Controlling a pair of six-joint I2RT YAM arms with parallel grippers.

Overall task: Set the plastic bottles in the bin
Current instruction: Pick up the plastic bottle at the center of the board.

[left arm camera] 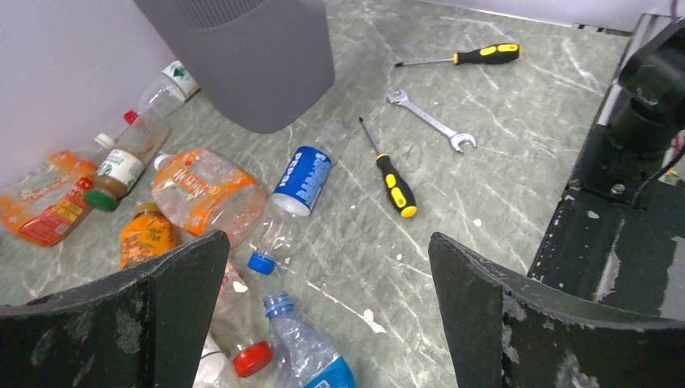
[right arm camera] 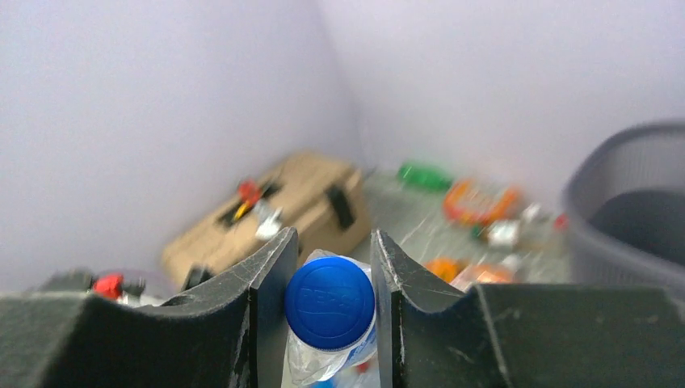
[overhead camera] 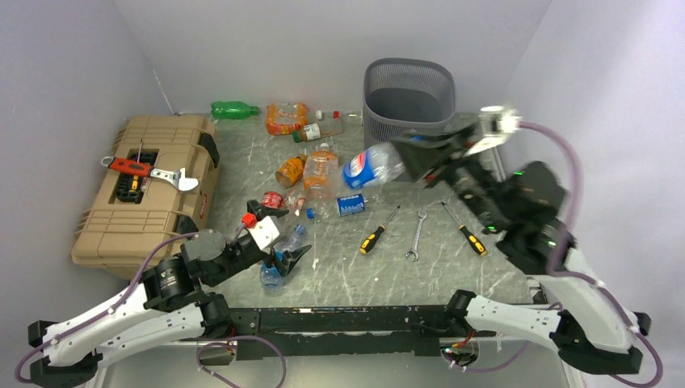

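Your right gripper (overhead camera: 408, 155) is clamped on the Pepsi bottle (overhead camera: 370, 167) by its neck, holding it aloft with the body pointing left. The bin (overhead camera: 380, 105) stands just beyond it. Your left gripper (overhead camera: 288, 257) gapes wide and empty.

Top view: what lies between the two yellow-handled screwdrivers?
A silver wrench, touching neither the one screwdriver nor the other screwdriver, as the top view shows.

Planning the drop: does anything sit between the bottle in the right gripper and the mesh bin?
Nothing visible. The right gripper holds the clear blue-labelled plastic bottle by its capped neck, beside the dark grey mesh bin. Only open air lies between bottle and rim.
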